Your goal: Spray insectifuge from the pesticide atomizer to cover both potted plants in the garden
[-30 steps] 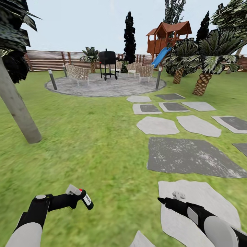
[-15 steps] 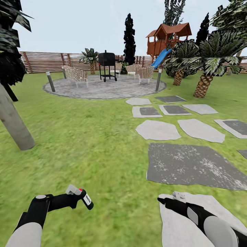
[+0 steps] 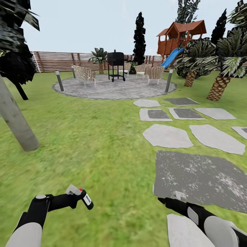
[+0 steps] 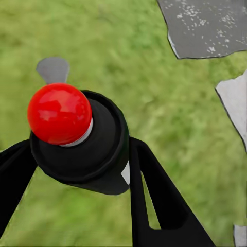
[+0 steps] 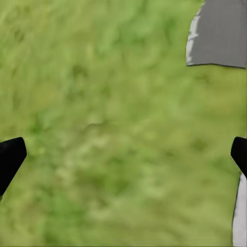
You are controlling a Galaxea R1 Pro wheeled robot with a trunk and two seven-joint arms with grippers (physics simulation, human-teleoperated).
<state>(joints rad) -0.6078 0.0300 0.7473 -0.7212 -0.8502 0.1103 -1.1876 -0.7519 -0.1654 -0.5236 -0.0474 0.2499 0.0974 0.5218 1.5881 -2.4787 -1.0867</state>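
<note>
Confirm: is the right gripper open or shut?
Open. In the right wrist view its fingers sit far apart at opposite edges, bare grass between them.

Ahead of me a black grill [image 3: 116, 65] stands on a round paved patch [image 3: 115, 88] among wicker chairs [image 3: 84, 74]; two lamp posts [image 3: 60, 80] flank it; a wooden playhouse [image 3: 181, 38] with a blue slide [image 3: 172, 57] rises beyond; palms [image 3: 221, 73] stand right; a grey trunk [image 3: 15, 118] leans left.

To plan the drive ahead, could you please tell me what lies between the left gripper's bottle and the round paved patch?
In the head view, only open green lawn separates the slim black atomizer from the round grey paved patch.
</note>
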